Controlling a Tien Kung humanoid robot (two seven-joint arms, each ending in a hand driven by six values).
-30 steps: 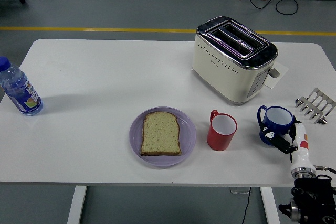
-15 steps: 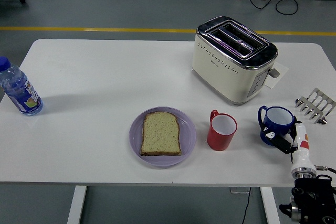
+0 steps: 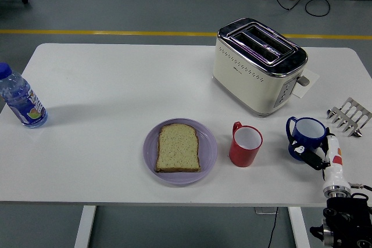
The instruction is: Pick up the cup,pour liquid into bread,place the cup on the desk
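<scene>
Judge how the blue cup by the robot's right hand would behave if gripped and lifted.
The blue cup looks rigid, so it should keep its shape when squeezed. Its glossy wall may be slippery, though the side handle offers some purchase. It stands upright with an open top, so tilting could spill any contents; none are visible. The right hand is against it.

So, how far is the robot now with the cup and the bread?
Nothing looks finished yet. The right hand is at the blue cup, which stands on the table; whether it grips is unclear. The bread lies on the purple plate. Lifting, pouring and setting down remain.
</scene>
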